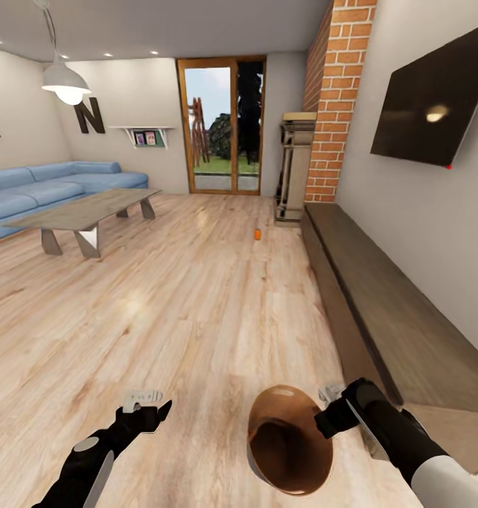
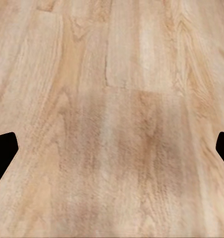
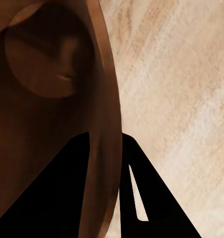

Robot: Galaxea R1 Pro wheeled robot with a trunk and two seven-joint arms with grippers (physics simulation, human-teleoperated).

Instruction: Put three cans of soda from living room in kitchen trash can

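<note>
- Right end effector (image 1: 331, 402) pinches the rim of the tash can (image 1: 290, 441), one finger inside and one outside; a thin hold, so the bin may swing or slip while driving
- Left end effector (image 1: 144, 401) is spread, empty, over the floor (image 1: 197, 310)
- An orange can of soda (image 1: 257, 234) stands far ahead of both, easy to knock over

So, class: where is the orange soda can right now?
In the head view, the orange soda can stands on the wood floor mid-room, between the coffee table and the long low cabinet, towards the glass door.
</note>
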